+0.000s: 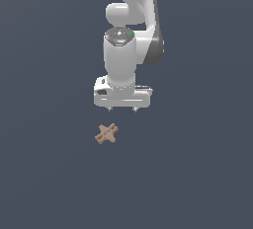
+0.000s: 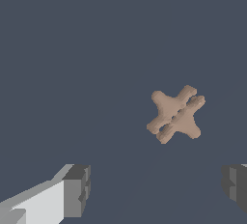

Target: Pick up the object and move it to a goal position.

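Note:
The object (image 1: 106,133) is a small tan-brown cross with four stubby arms, lying flat on the dark grey floor. My white gripper (image 1: 122,109) hangs above it, a little toward the exterior view's right, with its two short fingertips pointing down and spread apart. Nothing sits between them. In the wrist view the object (image 2: 176,114) lies ahead of the gap and off toward one finger, while my gripper (image 2: 157,189) shows its grey pads (image 2: 77,189) wide apart and empty.
A plain dark grey floor (image 1: 44,173) fills both views. The white arm (image 1: 131,11) rises behind the gripper toward the top of the exterior view.

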You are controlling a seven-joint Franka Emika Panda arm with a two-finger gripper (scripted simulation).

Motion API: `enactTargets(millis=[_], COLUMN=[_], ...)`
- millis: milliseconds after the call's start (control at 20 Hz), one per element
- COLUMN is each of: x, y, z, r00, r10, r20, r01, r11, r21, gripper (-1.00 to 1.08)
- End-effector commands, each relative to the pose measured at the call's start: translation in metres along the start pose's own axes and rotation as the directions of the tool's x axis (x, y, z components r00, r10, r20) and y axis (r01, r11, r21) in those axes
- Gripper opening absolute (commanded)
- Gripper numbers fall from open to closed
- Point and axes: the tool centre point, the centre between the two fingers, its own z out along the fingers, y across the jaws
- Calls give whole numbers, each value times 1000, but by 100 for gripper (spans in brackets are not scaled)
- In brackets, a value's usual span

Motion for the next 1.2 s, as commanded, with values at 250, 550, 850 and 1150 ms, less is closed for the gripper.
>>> enactTargets(millis=[250,550,850,1150], x=[7,12,13,19], y=[8,12,16,30], z=[-11,-25,-15,13], r00=[1000,998,999,999], r10=[-3,-13,-1,37], r20=[-28,-57,-48,-29], r01=[3,12,0,-37], r11=[1000,1000,1000,999], r21=[-12,-23,-20,-16], gripper=[100,100,100,100])
